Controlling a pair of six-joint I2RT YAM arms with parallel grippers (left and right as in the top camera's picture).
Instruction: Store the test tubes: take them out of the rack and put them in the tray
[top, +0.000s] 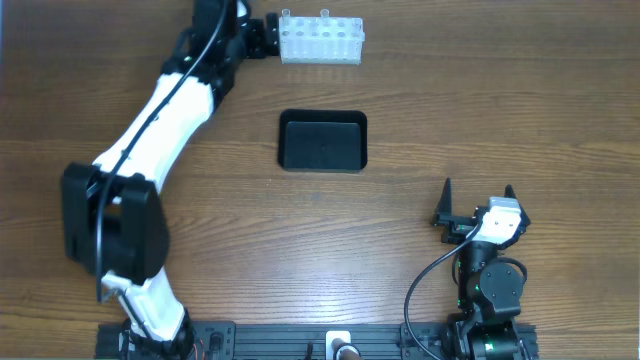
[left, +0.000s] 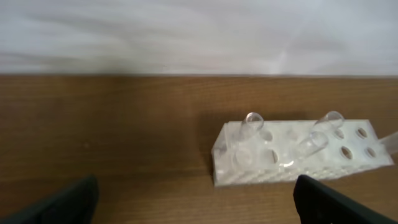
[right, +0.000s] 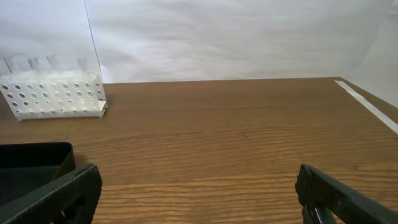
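Observation:
A white test tube rack (top: 320, 41) stands at the far edge of the table and holds clear test tubes (top: 287, 16). The black tray (top: 323, 141) lies in front of it with nothing inside. My left gripper (top: 266, 36) is open, just off the rack's left end. In the left wrist view the rack (left: 298, 159) lies ahead to the right, reaching past the right finger, with tilted tubes (left: 252, 125) sticking out. My right gripper (top: 478, 205) is open near its base, far from the rack (right: 56, 94) and the tray (right: 31, 160).
Bare wooden tabletop surrounds the tray on all sides. A white wall rises behind the rack. A pale strip (right: 367, 102) marks the table's right edge in the right wrist view.

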